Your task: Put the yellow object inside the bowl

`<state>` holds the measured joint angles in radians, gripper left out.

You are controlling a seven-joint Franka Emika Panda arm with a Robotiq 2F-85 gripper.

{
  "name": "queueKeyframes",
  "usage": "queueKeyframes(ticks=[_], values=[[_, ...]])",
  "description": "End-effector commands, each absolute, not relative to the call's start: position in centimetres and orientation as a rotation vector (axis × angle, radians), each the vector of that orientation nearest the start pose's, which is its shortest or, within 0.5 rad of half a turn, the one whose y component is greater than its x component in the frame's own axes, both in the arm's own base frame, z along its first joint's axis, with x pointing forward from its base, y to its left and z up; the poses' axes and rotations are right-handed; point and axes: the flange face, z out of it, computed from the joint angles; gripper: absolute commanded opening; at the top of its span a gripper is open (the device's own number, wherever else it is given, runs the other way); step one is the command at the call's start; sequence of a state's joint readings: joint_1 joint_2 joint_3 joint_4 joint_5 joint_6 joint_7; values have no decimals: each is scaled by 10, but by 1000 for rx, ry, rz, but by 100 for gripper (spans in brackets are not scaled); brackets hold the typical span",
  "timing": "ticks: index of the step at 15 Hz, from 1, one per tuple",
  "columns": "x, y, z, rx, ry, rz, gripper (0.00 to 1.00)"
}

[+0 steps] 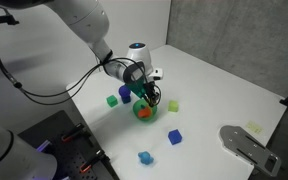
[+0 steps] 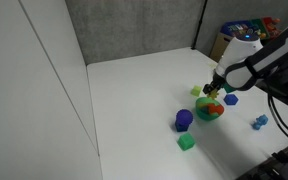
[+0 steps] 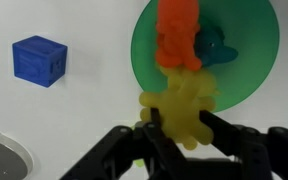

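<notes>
In the wrist view my gripper (image 3: 181, 128) is shut on the yellow object (image 3: 181, 105), a knobby star-like piece held between the two black fingers. It hangs over the near rim of the green bowl (image 3: 249, 50), which holds an orange piece and a teal piece. In both exterior views the gripper (image 1: 147, 97) (image 2: 214, 92) sits just above the bowl (image 1: 144, 112) (image 2: 210, 111) on the white table. The yellow piece is hard to make out in the first but shows in the second.
Loose blocks lie around the bowl: a green cube (image 1: 112, 100) (image 2: 186, 143), a blue cube (image 1: 174, 135) (image 3: 39, 60), a pale yellow-green cube (image 1: 173, 105), a purple-blue ball (image 2: 183, 119) and a light blue piece (image 1: 144, 157). A grey metal object (image 1: 246, 145) lies near the table edge.
</notes>
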<state>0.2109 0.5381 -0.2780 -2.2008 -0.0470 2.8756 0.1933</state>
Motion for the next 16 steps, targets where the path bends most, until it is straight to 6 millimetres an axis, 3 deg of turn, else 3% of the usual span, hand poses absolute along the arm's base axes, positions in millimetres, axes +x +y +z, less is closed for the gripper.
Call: queueKeyframes(ticks=[1,6,7,9,12,16], values=[[554,-36,160,-3238,274,-251,18],[546,-30,146,-3224,259,-221,18],[546,-30,147,-3222,260,-224,68],[545,-32,153,-3223,266,-235,75],[547,-36,164,-3223,279,-262,99],[549,-44,186,-3214,301,-255,100]])
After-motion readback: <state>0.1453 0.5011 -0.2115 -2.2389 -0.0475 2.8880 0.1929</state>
